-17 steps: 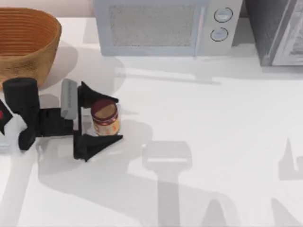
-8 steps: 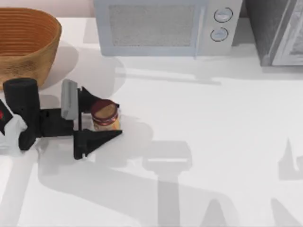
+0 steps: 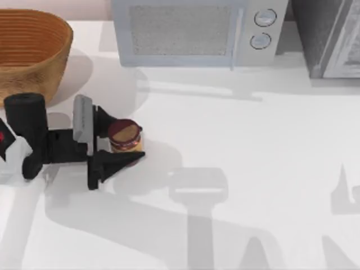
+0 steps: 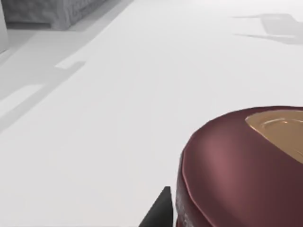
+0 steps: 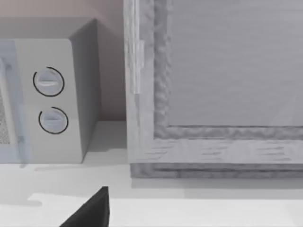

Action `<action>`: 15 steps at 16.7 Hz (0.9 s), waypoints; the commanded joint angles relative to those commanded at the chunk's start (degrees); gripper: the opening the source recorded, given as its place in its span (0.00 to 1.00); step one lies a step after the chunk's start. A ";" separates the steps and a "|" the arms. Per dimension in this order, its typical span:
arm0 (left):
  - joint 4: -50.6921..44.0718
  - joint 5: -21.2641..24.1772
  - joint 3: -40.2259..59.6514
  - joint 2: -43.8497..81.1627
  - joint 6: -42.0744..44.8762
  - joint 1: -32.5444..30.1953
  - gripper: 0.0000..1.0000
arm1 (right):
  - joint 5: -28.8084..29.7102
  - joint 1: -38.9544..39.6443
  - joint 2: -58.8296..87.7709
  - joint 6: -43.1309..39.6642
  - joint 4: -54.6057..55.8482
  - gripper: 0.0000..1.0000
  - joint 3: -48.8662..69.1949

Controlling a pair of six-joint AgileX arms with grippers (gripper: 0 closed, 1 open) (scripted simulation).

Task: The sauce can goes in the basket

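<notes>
Vs 1 s ago, the left hand [image 3: 121,145] has narrowed: its two black fingers, then spread w/ gaps either side of the small short sauce can with dark red-brown round top and red-orange-yellow label [image 3: 124,135], now press against the can's sides, so it's pinching the can. The can itself has barely shifted, maybe a touch toward the far edge; it looks to be on the white tabletop [image 3: 236,146] at the top view's left, near the front of the large oval tan-orange woven wicker basket [image 3: 31,50] but apart from it. Left wrist view gives the can's dark lid [image 4: 236,165] close up, w/ a black fingertip [image 4: 158,213] just beside it.

Meaning for the task, as I judge it: grasp is made or nearly so, approach is over. Lift and carry to the basket not yet done; the can isn't in the basket. Next move prob. needs a straight raise high enough to clear the basket's ribbed wall, then a short trip toward the far left corner. Risk: the grip sits low on a round can, so it could slip or tilt.

Right arm: parked, a dark tip of its hand [image 5: 92,210] in the right wrist view; can't tell if spread or pressed together.

Count: 1 sauce can, 1 basket, 1 grey-white microwave [image 3: 197,31] w/ 2 round knobs, 1 grey cabinet-like box [image 3: 332,34] at far right.
</notes>
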 joint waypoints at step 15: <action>-9.83 0.75 5.95 -12.30 1.96 3.44 0.00 | 0.00 0.00 0.00 0.00 0.00 1.00 0.00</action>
